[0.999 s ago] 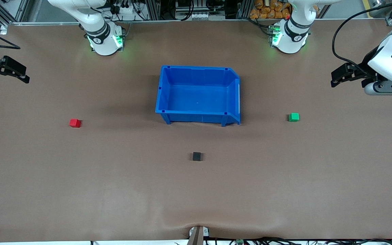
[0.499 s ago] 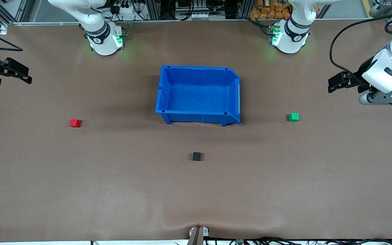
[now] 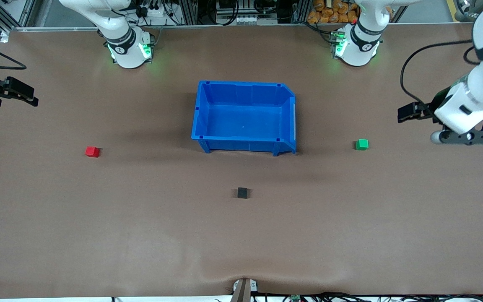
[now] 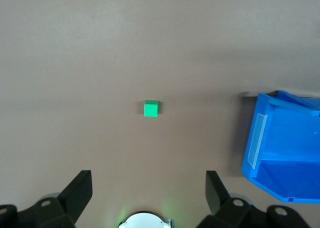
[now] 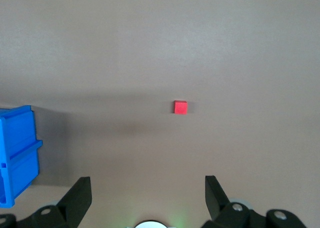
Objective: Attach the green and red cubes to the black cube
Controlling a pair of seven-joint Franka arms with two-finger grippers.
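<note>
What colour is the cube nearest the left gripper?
Bright green cube, lying on the table; it shows best in the left wrist view.

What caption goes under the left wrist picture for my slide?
Open left claw above the table, looking down at a green cube beside a blue bin.

A robotics lab: aluminium framing (image 3: 11,16) and cables (image 3: 233,12) edge the brown table (image 3: 241,243).
</note>
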